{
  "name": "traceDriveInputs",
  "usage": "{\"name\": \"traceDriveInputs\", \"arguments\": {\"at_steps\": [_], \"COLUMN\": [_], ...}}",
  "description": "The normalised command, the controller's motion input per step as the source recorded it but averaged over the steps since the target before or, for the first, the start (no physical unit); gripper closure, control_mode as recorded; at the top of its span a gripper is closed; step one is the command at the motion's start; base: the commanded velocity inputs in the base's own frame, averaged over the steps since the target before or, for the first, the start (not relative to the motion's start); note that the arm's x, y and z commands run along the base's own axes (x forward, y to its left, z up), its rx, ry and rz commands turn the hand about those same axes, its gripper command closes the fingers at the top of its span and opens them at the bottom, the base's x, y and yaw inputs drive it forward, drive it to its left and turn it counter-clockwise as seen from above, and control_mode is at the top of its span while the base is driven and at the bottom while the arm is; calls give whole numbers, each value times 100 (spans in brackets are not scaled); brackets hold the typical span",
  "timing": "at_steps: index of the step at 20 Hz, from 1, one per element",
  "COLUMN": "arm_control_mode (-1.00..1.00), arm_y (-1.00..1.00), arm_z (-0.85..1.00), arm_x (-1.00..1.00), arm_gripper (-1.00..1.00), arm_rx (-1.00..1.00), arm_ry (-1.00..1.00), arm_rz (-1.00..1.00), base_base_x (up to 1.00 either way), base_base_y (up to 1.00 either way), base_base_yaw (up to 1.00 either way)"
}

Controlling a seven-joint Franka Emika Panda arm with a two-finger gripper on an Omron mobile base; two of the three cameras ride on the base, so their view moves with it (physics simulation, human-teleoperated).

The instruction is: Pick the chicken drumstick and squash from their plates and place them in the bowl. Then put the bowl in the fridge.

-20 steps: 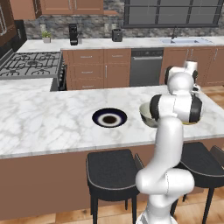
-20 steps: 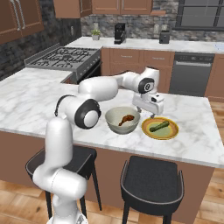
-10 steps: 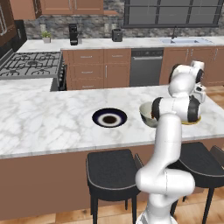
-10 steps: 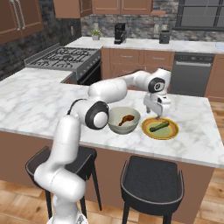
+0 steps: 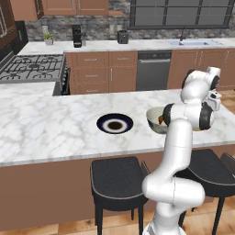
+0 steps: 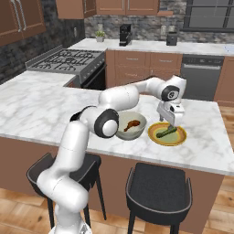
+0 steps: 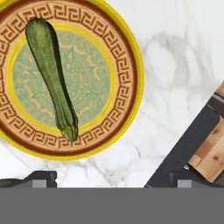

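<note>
The green squash lies on the yellow-orange plate on the marble island. My gripper hangs open just above that plate's near edge, with nothing between its fingers. In the hand view the squash sits ahead and to the left of the gap. The chicken drumstick rests inside the pale bowl, directly left of the yellow plate. The black plate with a white ring lies bare further left. The fridge is out of view.
Dark stools stand along the island's near edge; two seats show below the counter edge. A gas stove is at the back left, a dishwasher behind the island.
The hand has swung right, from above the gap beside the bowl to above the yellow plate, staying open. The drumstick stays in the bowl.
</note>
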Motion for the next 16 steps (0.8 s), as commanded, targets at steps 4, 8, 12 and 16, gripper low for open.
{"name": "traceDriveInputs", "arguments": {"at_steps": [4,8,12,16], "arm_control_mode": [-100,-100,-100,-100], "arm_y": [0,1,5,10], "arm_z": [-17,-15,-24,-18], "arm_x": [-12,-26,-34,-29], "arm_gripper": [-100,-100,-100,-100], "arm_rx": [-22,-15,-3,0], "arm_ry": [-3,-15,-21,-20], "arm_rz": [1,10,9,7], "base_base_x": [0,0,0,0], "base_base_y": [0,0,0,0], "base_base_yaw": [0,0,0,0]}}
